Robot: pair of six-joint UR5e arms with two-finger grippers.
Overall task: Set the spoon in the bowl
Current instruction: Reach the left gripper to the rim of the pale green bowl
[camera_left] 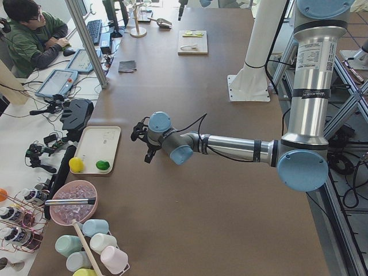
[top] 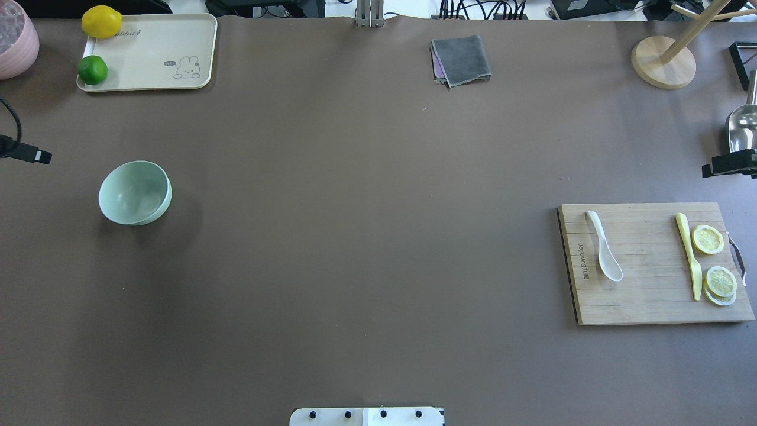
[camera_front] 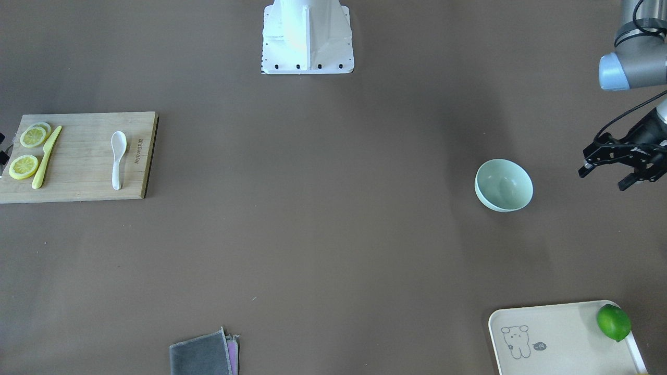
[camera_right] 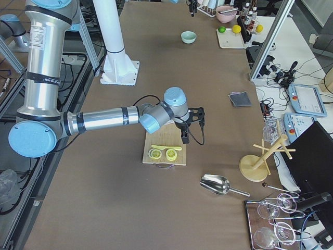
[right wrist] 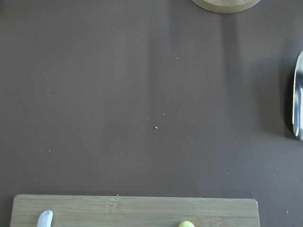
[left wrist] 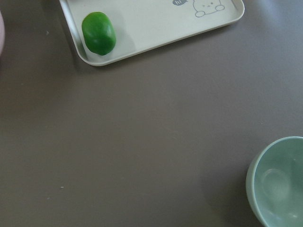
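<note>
– Right gripper (camera_right: 191,125), state?
– Open, holding nothing. It hangs over the table just past the far edge of the board (top: 644,296), and the right view shows its fingers plainly. Left gripper (camera_front: 604,178): fingers spread, holding nothing, near the bowl (camera_front: 503,185) on its outer side.
– Spoon?
– Spoon (top: 603,248) lies flat on the board, near the edge toward table centre. Scoop points toward the robot, handle away. Knife (top: 689,254) and lemon slices (top: 708,239) are well apart from it. The right wrist camera catches only the handle tip at its lower edge.
– Bowl?
– Upright and empty on the robot's left, well apart from the spoon.
– Step in hand?
– Reach and pick, by my reading. Nothing is gripped yet, and the right arm is the nearer one.
– How to do it well?
– Bring the wrist back over the board until the whole handle is in view. Come straight down on mid-handle, jaws across its width. It looks glazed and probably slippery, so close squarely and low. Carry it level. The haul is long and a hand-over to the left arm may be needed. Release low inside the bowl, scoop first, or the light bowl may tip.
</note>
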